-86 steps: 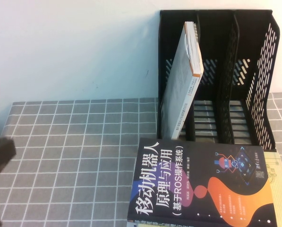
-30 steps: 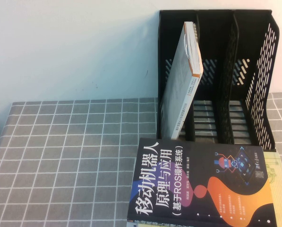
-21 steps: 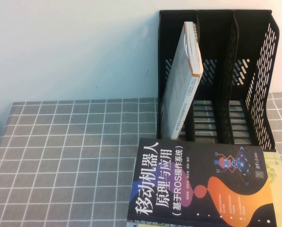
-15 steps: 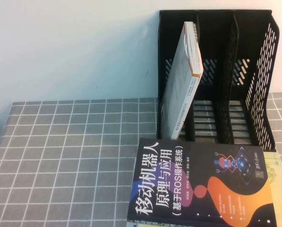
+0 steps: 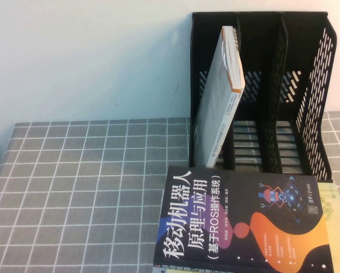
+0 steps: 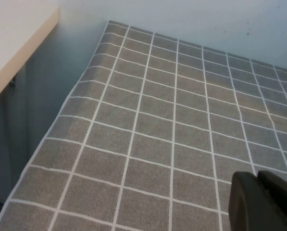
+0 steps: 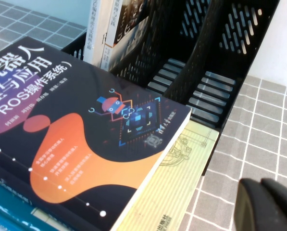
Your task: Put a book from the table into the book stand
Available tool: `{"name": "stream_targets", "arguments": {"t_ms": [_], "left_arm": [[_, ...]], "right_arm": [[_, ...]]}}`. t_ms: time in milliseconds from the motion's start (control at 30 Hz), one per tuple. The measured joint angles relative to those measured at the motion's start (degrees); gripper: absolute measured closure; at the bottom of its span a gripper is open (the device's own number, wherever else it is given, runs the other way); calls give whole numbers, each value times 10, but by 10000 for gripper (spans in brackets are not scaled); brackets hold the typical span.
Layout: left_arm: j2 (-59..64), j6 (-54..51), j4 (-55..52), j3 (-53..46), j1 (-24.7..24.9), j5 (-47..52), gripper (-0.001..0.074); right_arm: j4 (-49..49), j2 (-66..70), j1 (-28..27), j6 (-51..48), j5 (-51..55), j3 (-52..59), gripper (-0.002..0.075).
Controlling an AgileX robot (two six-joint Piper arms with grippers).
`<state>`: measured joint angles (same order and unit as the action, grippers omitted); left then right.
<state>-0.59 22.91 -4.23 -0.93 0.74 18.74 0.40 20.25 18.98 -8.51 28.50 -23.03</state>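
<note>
**Risks before the next book is lifted**

Books wait in a pile at the near right of the surface (image 5: 90, 187), just in front of the black book stand (image 5: 306, 102). The top one is a dark book (image 5: 238, 222) with an orange shape and white Chinese title. Under it lies a pale yellow-green book (image 7: 181, 187), whose edge shows on the right, and in the right wrist view a teal book (image 7: 8, 211) is at the bottom of the pile. A grey book (image 5: 218, 102) already stands in the leftmost compartment and leans to the right; the two other compartments look free.

The left end effector (image 6: 266, 202) is over the bare checked cloth at the left, well apart from the books. The right end effector (image 7: 270, 204) is near the right corner of the pile, beside the stand. For both, I cannot tell from these views whether they are apart or together, and neither holds anything visible.

Several things may go wrong, in my judgement. The dark book lies flat, so a grasp at its edge may take also the yellow-green book, or push the whole pile. The cover looks glossy and may slip. The pile is close to the stand, so a lifted book may hit the front rim or a divider. If it enters the leftmost compartment, it may knock the leaning grey book.
</note>
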Motion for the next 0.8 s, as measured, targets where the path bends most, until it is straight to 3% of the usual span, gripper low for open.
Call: {"name": "stream_targets", "arguments": {"t_ms": [667,800], "left_arm": [[0,0,1,1,-1,2,734],[0,0,1,1,-1,2,734]], "right_arm": [[-4,-1,0,0,0,0,729],[-7,-18,-30,-4,-13,1,729]]}}
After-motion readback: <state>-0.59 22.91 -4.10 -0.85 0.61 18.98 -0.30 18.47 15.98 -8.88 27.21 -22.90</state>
